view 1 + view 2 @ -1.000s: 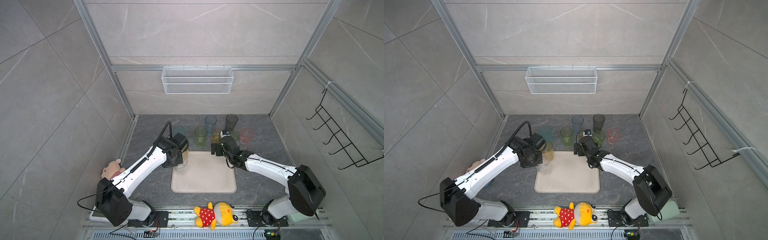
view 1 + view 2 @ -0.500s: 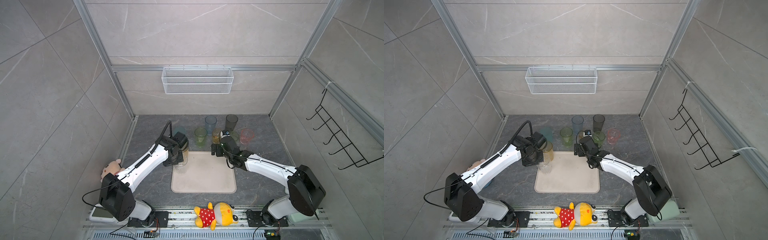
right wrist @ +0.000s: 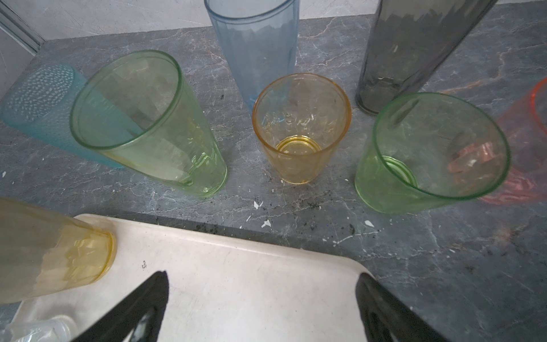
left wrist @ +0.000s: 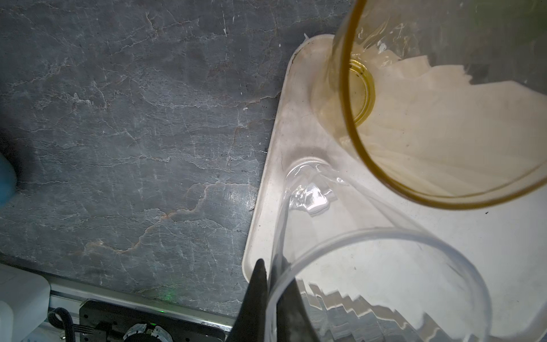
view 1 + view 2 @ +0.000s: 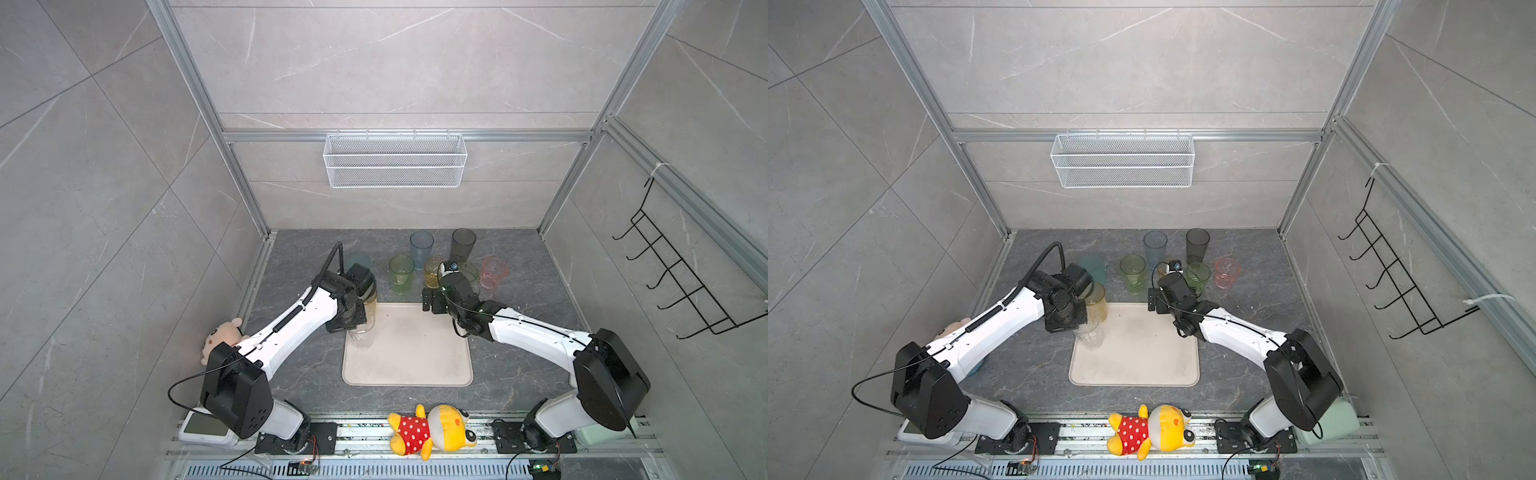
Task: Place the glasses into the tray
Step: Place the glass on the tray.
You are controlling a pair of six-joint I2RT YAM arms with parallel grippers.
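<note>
Records little change over the last second: only a slight inward shift of the elbow of the left arm (image 5: 291,328), with the clear tumbler (image 5: 360,338) and the right arm (image 5: 532,332) where they were. Finds the left gripper (image 4: 270,275) pinched tight on that tumbler's rim wall, one finger inside and one outside, at the 9 o'clock edge of the tray (image 5: 409,357). Judges this the set-down step, release not yet made; cannot tell whether the base bears fully on the tray. Notes the yellow tumbler (image 5: 371,301) upright in the tray's 10 o'clock corner, just beside the clear one. Finds the right gripper (image 3: 262,277) spread wide and empty above the tray's 12 o'clock edge. Counts seven glasses outside, on the table (image 5: 316,386) past 12 o'clock: teal tumbler (image 3: 38,100), taller green tumbler (image 3: 142,124), pale blue tumbler (image 3: 254,50), amber tumbler (image 3: 302,127), smoke-grey tumbler (image 3: 402,53), shorter green tumbler (image 3: 429,154), pink tumbler (image 3: 529,133). Describes the clear tumbler as tall, colourless, faceted low on the wall and thin-rimmed; judges it likely to stay standing on release, its base inside the tray rim.
</note>
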